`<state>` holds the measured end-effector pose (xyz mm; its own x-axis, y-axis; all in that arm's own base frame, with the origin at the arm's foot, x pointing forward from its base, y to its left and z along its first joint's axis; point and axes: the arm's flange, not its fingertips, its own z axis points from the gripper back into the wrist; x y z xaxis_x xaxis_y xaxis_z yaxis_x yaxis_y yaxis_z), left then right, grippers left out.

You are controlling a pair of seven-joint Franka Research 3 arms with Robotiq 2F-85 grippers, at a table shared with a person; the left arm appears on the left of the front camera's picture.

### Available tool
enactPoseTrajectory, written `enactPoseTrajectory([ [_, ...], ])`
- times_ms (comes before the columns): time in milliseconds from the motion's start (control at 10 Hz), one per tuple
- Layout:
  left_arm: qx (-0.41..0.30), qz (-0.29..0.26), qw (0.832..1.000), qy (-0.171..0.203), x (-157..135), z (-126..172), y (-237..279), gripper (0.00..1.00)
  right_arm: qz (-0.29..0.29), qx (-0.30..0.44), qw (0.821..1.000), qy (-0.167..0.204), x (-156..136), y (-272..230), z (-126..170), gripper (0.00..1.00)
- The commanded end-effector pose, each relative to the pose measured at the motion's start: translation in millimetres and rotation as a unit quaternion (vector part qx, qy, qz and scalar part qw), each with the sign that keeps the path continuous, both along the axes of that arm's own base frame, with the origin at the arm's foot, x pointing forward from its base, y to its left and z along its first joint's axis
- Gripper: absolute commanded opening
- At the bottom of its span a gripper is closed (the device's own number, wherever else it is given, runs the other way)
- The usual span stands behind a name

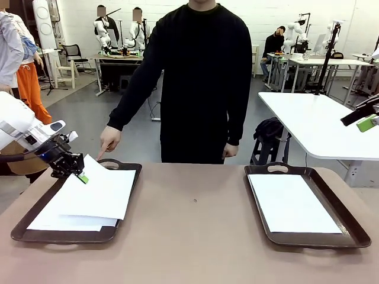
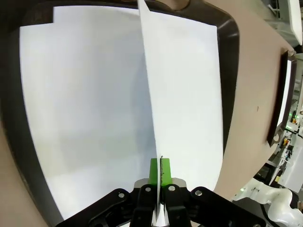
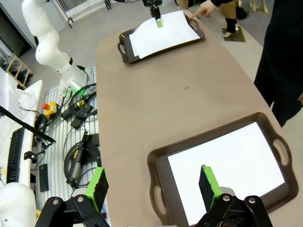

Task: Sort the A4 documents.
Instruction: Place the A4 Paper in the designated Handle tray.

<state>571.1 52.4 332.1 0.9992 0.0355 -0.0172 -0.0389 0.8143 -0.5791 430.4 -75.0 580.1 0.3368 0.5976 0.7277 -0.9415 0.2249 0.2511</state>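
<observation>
My left gripper (image 1: 82, 176) is shut on the edge of a white A4 document (image 1: 103, 189), lifting that edge above the left brown tray (image 1: 35, 232). In the left wrist view the pinched sheet (image 2: 184, 94) runs away from the green pads (image 2: 154, 170), over another sheet (image 2: 80, 104) lying flat in the tray. A further sheet (image 1: 291, 202) lies in the right tray (image 1: 349, 222). My right gripper (image 1: 367, 122) hangs open high at the right edge; its wrist view looks down on that sheet (image 3: 227, 165) and shows the far left tray (image 3: 124, 47).
A person in black stands at the far side, one finger (image 1: 102, 155) pointing down at the back rim of the left tray. The brown table (image 1: 195, 236) lies bare between the trays. A white table (image 1: 320, 124) stands behind at the right.
</observation>
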Motion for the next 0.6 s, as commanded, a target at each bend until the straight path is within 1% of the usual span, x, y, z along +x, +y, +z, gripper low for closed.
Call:
enactPoseTrajectory([
  [0,0.018,0.001,1.000,0.011,12.1,13.8,12.8,0.01,0.001,0.001,1.000,-0.001,-0.7,1.2,0.2,1.00],
  [200,0.024,-0.009,1.000,0.007,24.0,17.6,17.1,0.01,0.001,0.001,1.000,-0.001,-0.7,1.2,0.2,1.00],
  [400,0.017,-0.031,0.999,0.016,33.4,11.9,9.4,0.01,0.001,0.001,1.000,-0.001,-0.7,1.2,0.2,1.00],
  [500,0.019,-0.040,0.999,0.024,33.6,7.8,6.6,0.01,0.001,0.001,1.000,-0.001,-0.7,1.2,0.2,1.00],
])
